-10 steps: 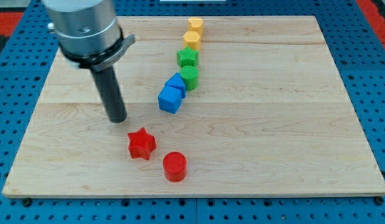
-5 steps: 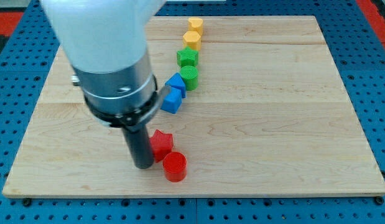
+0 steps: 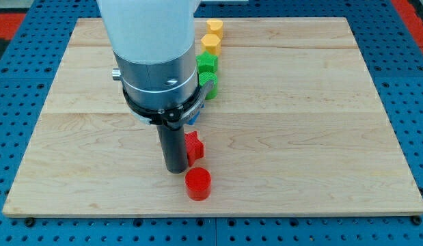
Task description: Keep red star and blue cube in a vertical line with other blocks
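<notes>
Camera view shows my tip (image 3: 175, 169) touching the red star (image 3: 194, 147), which lies at about 2 o'clock from it. The end effector is only a rod, so it grasps nothing. The red cylinder (image 3: 197, 184) sits at 5 o'clock. The blue cube is almost hidden behind the arm. The star has no clear long axis. Green blocks (image 3: 208, 74) and yellow blocks (image 3: 212, 37) line up toward 12 o'clock on the desk (image 3: 320, 123).

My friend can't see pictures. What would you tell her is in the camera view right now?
My tip touches the left side of a red star on a wooden board, with a red cylinder just below. Above, the arm hides part of a line of green blocks and yellow blocks; only a sliver of blue shows.
</notes>
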### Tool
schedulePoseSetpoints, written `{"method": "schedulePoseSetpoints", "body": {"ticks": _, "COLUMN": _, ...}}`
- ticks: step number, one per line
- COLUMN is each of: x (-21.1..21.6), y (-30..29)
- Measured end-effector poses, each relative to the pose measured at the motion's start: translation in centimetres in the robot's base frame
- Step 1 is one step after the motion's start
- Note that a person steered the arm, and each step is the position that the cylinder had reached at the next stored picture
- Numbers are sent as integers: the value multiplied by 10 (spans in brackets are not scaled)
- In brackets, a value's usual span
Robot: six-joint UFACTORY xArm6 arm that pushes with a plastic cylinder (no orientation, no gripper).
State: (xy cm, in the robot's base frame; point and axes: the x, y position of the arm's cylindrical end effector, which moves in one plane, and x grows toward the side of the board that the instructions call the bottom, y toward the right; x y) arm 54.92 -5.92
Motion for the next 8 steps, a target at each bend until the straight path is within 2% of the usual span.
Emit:
{"method": "schedulePoseSetpoints", "body": {"ticks": 1, "x": -1, "y": -46}}
{"method": "schedulePoseSetpoints", "body": {"ticks": 3, "x": -49, "y": -60}}
{"method": "schedulePoseSetpoints", "body": {"ticks": 4, "x": -84, "y": -56}}
{"method": "schedulePoseSetpoints", "body": {"ticks": 5, "x": -117, "y": -14}}
{"method": "schedulePoseSetpoints", "body": {"ticks": 8, "x": -119, "y": 13}}
